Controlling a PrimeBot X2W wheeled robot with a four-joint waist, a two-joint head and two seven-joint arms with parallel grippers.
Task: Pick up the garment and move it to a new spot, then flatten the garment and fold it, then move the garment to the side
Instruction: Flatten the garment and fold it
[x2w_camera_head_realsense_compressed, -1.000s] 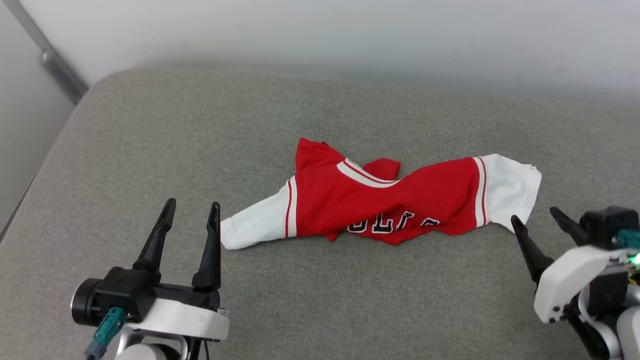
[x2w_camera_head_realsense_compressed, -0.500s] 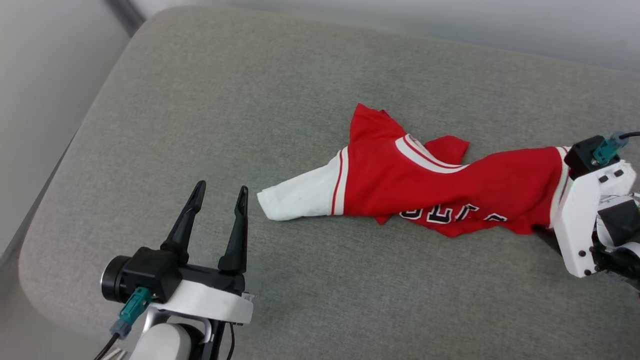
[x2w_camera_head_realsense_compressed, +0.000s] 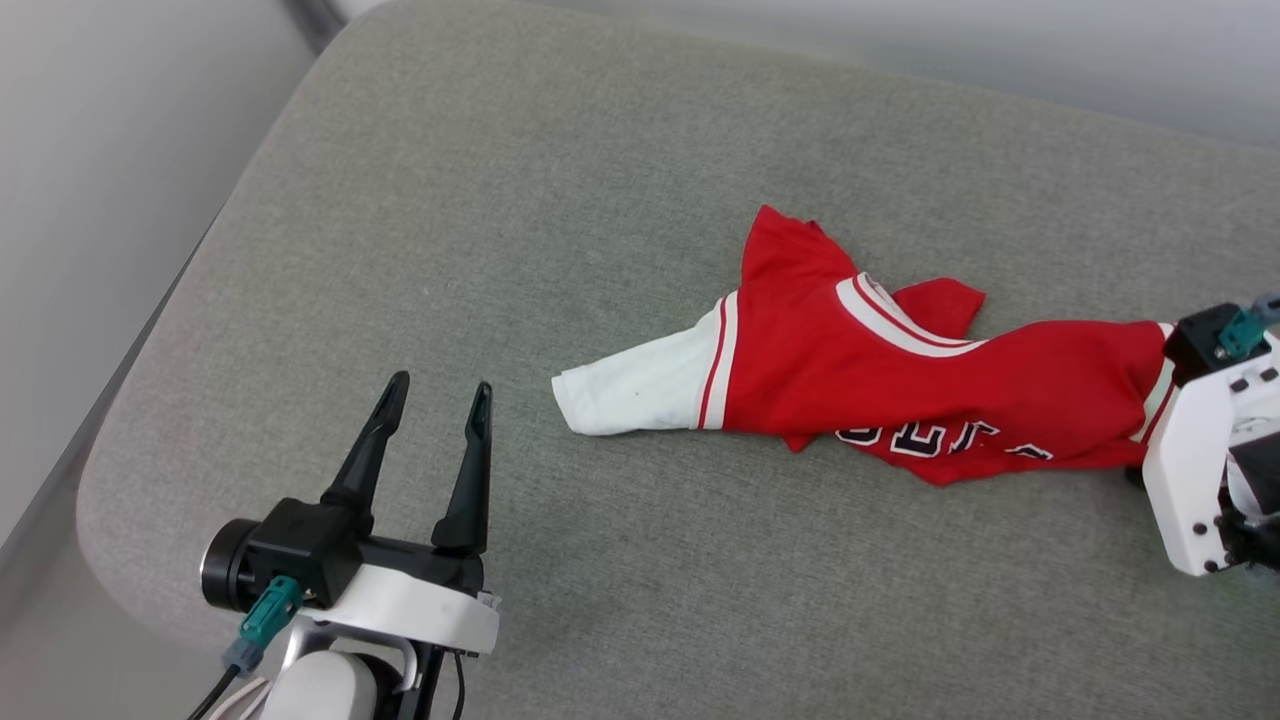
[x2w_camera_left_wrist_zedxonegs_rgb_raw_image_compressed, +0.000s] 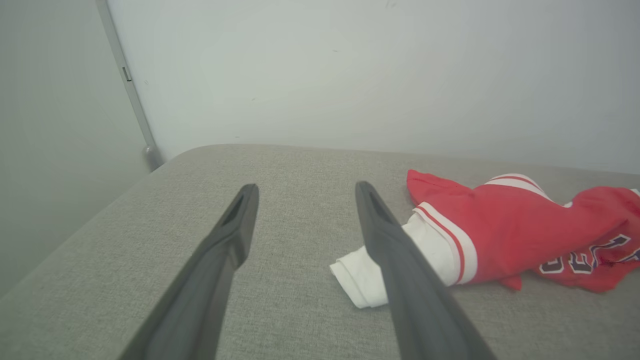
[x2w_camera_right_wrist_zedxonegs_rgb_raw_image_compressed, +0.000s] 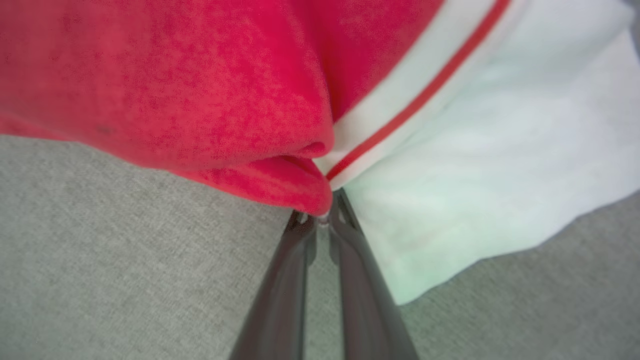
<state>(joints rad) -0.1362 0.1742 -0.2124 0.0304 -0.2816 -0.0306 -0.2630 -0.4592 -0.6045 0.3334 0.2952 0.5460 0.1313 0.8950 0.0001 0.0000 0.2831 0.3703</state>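
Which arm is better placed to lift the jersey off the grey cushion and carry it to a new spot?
Right. The right gripper has its jaws pinched shut on the garment at a sleeve seam; the left gripper hangs open, not touching it.

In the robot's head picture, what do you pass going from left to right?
Left gripper, open → the garment, white sleeve first, then red body → right gripper, shut on the garment's other end.

The right gripper (x2w_camera_right_wrist_zedxonegs_rgb_raw_image_compressed: 322, 217) has closed on the sleeve seam of the garment (x2w_camera_head_realsense_compressed: 900, 380), bunching that end.
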